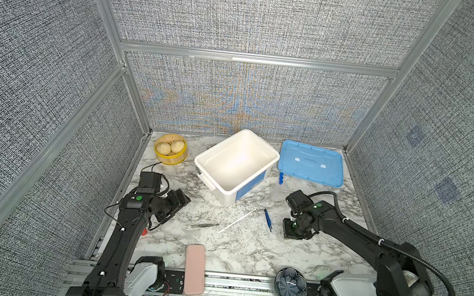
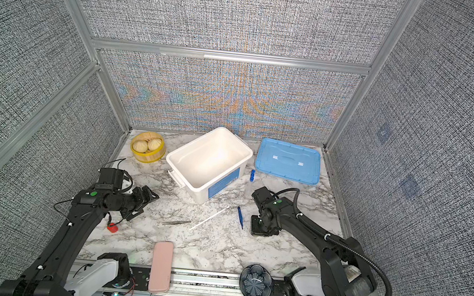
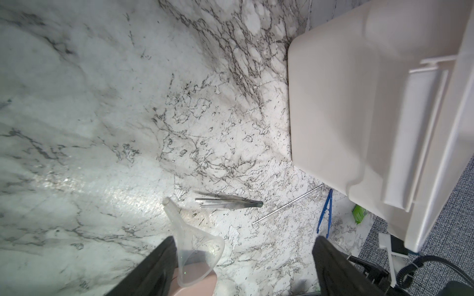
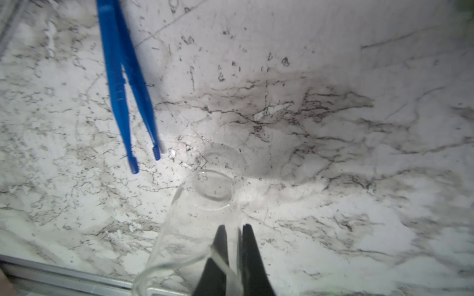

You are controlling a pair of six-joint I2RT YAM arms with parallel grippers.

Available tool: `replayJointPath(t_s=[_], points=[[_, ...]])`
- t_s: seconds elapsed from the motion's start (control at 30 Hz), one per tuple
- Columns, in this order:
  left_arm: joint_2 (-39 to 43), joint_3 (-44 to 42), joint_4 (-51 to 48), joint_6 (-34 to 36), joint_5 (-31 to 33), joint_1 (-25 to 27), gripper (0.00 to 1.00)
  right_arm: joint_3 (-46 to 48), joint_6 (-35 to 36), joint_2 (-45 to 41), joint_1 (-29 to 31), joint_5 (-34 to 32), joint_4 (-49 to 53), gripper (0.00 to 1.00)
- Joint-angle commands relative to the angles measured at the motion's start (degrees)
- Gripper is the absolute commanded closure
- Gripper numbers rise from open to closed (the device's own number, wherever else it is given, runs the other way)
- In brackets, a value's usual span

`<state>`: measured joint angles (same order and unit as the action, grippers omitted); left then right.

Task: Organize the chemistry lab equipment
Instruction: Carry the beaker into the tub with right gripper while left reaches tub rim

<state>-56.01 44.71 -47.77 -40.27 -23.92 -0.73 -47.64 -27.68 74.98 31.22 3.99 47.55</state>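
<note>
The small clear glass vessel (image 4: 205,189) is at the right side of the bench (image 1: 249,253), its thin wall pinched between the nearly closed fingers of the right gripper (image 4: 234,226), with the blue tweezers (image 4: 128,89) lying just beside it. Toward the middle the thin white rod (image 1: 237,220) and grey metal tweezers (image 1: 204,225) lie flat, and the blue-capped tubes (image 1: 280,178) stand in the clear tube rack (image 1: 276,194) between the white bin (image 1: 199,160) and the blue lid (image 1: 311,163). The left gripper (image 3: 243,238) hangs over the left side with its fingers spread wide, above glossy white marble veined in grey and shut in by grey woven wall panels (image 1: 242,16) in aluminium frames.
</note>
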Motion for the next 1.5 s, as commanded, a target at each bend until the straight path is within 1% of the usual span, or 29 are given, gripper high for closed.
replayJointPath(t_s=[0.0,0.07,0.2,0.3,0.37,0.47,0.53,0.67,0.83,0.97,1.07,1.27,1.37,1.47], points=[[0.6,0.4,-0.3,1.0,0.5,0.0,0.14,-3.7,0.3,-3.6,0.3,-0.3,7.2,1.0],[1.3,0.0,0.3,1.2,1.1,0.0,0.14,-8.1,2.1,-6.4,0.5,0.8,10.3,1.0],[0.8,0.3,1.2,0.8,1.1,0.0,0.14,-21.5,4.7,-5.9,2.0,1.1,15.0,1.0],[-0.2,0.4,2.2,0.5,-0.7,-0.1,0.14,-31.6,6.8,-2.6,3.6,3.0,13.9,1.0],[-0.7,-0.3,4.7,0.6,-2.9,0.0,0.14,-38.0,8.2,1.1,4.8,3.3,12.2,1.0],[-2.0,-0.4,7.9,-1.5,-8.6,0.0,0.14,-47.7,11.3,8.7,6.7,3.8,10.2,1.0],[-2.7,0.5,8.1,-1.8,-10.4,0.0,0.14,-53.8,13.4,13.8,7.8,4.8,9.5,1.0],[-2.3,2.4,6.9,-1.3,-9.7,0.0,0.14,-67.5,19.1,26.1,9.9,6.7,10.9,1.0],[-1.3,0.7,9.3,-3.3,-10.6,0.0,0.14,-84.5,24.9,41.9,10.9,10.0,16.2,1.0],[-2.4,0.4,12.1,-5.3,-11.8,0.0,0.15,-97.1,28.3,52.7,11.0,8.7,21.8,1.0],[-4.3,1.7,14.0,-5.8,-12.7,0.0,0.15,-101.0,29.9,57.5,11.0,8.7,24.1,1.0],[-10.7,8.4,14.7,-6.6,-11.1,0.2,0.15,-97.2,30.5,59.0,12.1,7.3,24.6,1.0],[-14.3,12.1,14.8,-6.6,-8.5,0.7,0.15,-96.6,31.6,59.1,12.8,6.1,25.6,1.0],[-18.4,16.9,12.8,-5.7,-4.8,1.5,0.15,-96.5,32.3,59.4,13.3,6.5,25.8,1.0]])
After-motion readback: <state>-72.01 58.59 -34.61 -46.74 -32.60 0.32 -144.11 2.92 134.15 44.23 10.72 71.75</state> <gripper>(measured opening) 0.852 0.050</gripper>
